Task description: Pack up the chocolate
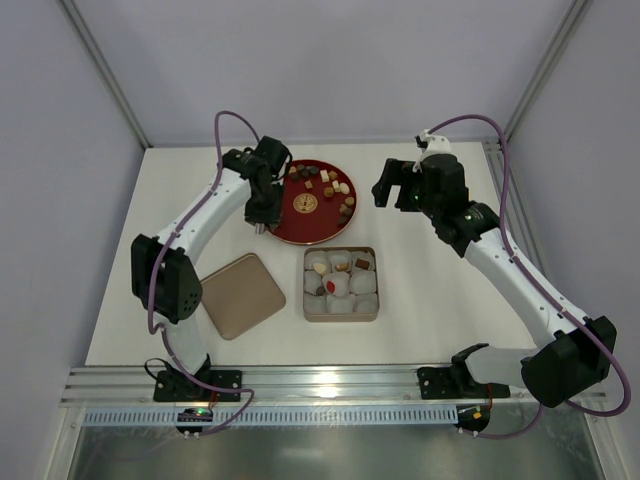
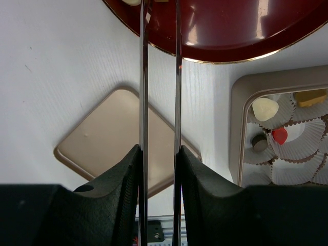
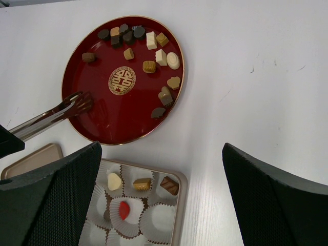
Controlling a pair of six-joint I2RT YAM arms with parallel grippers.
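Several chocolate pieces [image 1: 330, 185] in dark brown, tan and cream lie on the far side of a red plate [image 1: 300, 230]; the right wrist view shows the chocolate [image 3: 154, 51] and plate [image 3: 118, 120] as well. My left gripper [image 1: 264, 195] [image 2: 159, 154] is shut on metal tongs [image 2: 144, 102]. The tongs' tips [image 3: 79, 101] sit over the plate's left part, with no piece showing between them. A beige box [image 1: 340, 317] of white paper cups holds a few pieces [image 3: 142, 183]. My right gripper [image 1: 395, 190] [image 3: 161, 148] hangs open and holds nothing, to the right of the plate.
The box's flat beige lid [image 1: 240, 295] [image 2: 102, 143] lies left of the box. A gold emblem [image 3: 122, 80] marks the plate's centre. Grey walls stand round the white table, and an aluminium rail [image 1: 330, 385] runs along its near edge.
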